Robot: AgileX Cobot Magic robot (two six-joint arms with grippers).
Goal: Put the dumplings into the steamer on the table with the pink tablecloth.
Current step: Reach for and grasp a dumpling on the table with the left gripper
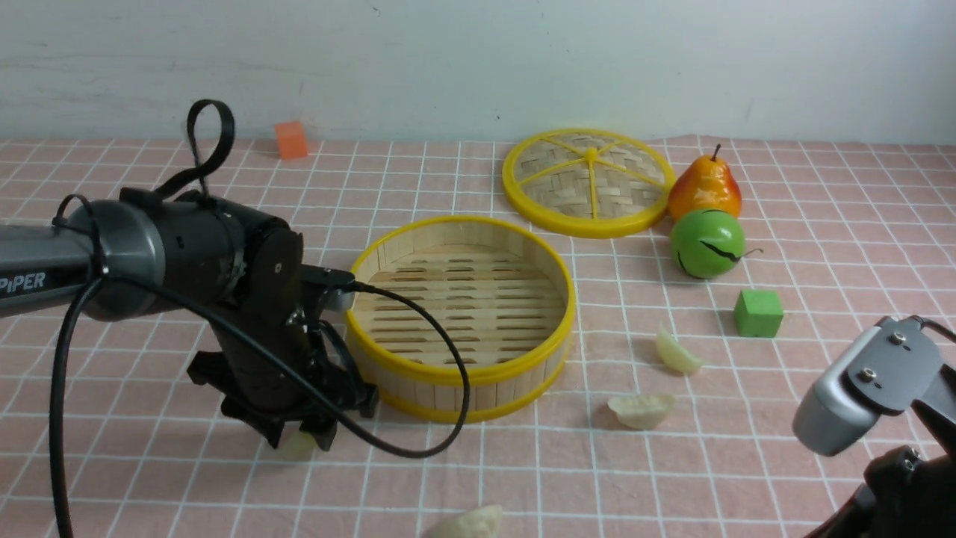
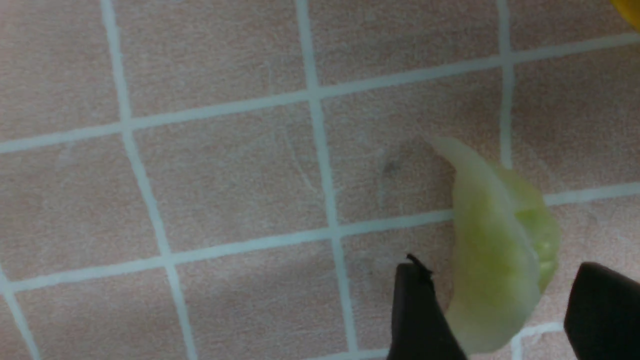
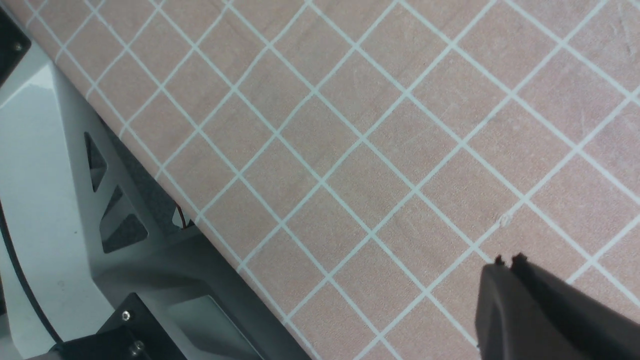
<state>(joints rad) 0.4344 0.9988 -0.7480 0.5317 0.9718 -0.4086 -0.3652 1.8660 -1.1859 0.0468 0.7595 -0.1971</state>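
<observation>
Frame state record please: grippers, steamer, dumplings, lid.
left gripper: open, fingers either side of green dumpling
right gripper: shut, empty
green dumpling: on pink tablecloth, front-left of steamer
steamer: no dumplings inside
white dumplings: three on the tablecloth, outside steamer
lid: off, behind steamer

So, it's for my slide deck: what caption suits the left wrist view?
Open left pincer straddling the green-tinted dumpling on the pink tablecloth.

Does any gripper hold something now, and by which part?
Nothing is held. The left gripper stands open around the green dumpling; the right gripper is shut and empty.
</observation>
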